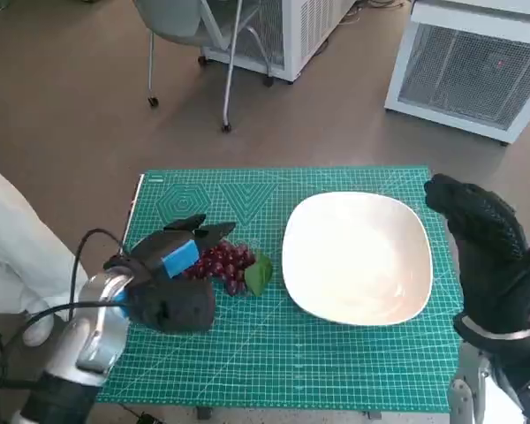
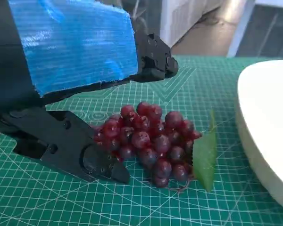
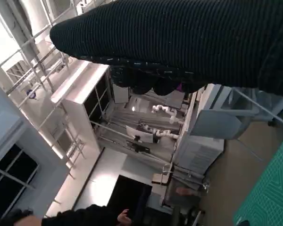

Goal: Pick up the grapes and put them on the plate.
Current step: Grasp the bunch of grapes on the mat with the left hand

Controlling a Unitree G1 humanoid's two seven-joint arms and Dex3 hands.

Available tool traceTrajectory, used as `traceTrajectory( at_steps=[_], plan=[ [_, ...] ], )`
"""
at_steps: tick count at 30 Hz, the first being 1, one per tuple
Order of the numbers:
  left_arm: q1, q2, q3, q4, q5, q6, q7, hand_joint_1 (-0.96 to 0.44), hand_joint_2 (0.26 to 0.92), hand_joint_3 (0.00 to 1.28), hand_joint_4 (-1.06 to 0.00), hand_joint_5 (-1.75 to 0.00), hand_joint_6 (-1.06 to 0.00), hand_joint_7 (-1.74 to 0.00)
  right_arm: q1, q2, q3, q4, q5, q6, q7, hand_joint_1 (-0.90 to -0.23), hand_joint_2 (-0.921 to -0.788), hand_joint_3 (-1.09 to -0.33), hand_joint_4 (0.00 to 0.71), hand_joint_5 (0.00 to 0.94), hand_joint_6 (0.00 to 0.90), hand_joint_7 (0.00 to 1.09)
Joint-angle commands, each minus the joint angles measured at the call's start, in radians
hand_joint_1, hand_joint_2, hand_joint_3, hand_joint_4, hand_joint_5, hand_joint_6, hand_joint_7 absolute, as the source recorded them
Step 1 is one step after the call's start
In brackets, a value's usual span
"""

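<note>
The red grape bunch (image 2: 153, 141) lay on the green cutting mat (image 1: 291, 353), beside the white plate (image 1: 358, 256). Your left robot hand (image 1: 172, 283) straddled it, fingers (image 2: 104, 167) apart, gripping nothing. Close low around the cluster, not the leaf (image 2: 205, 155).

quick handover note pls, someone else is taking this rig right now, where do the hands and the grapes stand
Left hand: open, fingers spread round the bunch of dark red plastic grapes with a green leaf, no grip closed yet.
Right hand: raised at the far right of the table, holding nothing; its fingers hardly show.
Grapes: lying on the green cutting mat, left of the white square plate, apart from it.
Done: left hand is at the grapes.
Left: close on the bunch, lift, carry it right, set it on the plate.
</note>
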Motion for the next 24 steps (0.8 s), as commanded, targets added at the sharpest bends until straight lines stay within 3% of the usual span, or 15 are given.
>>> traceTrajectory(
  at_steps=[1, 15, 24],
  plan=[
    [-0.033, -0.015, -0.028, 0.019, 0.017, 0.026, -0.004, -0.23, 0.730, 0.00, -0.17, -0.01, -0.32, -0.01, 0.025, -0.005, -0.001, -0.002, -0.009, 0.007, -0.005, -0.540, -0.921, -0.636, 0.426, 0.000, 0.053, 0.61],
    [-0.120, -0.067, -0.089, 0.171, 0.053, 0.060, 0.051, -0.24, 0.733, 0.00, -0.18, 0.00, -0.32, 0.00, 0.026, -0.006, -0.007, 0.002, -0.010, 0.007, -0.003, -0.534, -0.921, -0.636, 0.422, 0.000, 0.049, 0.61],
    [-0.221, -0.132, -0.145, 0.361, 0.092, 0.069, 0.122, -0.24, 0.740, 0.00, -0.19, 0.00, -0.32, 0.00, 0.024, -0.004, -0.008, 0.006, -0.022, 0.003, -0.010, -0.531, -0.921, -0.636, 0.421, 0.001, 0.047, 0.61]
  ],
)
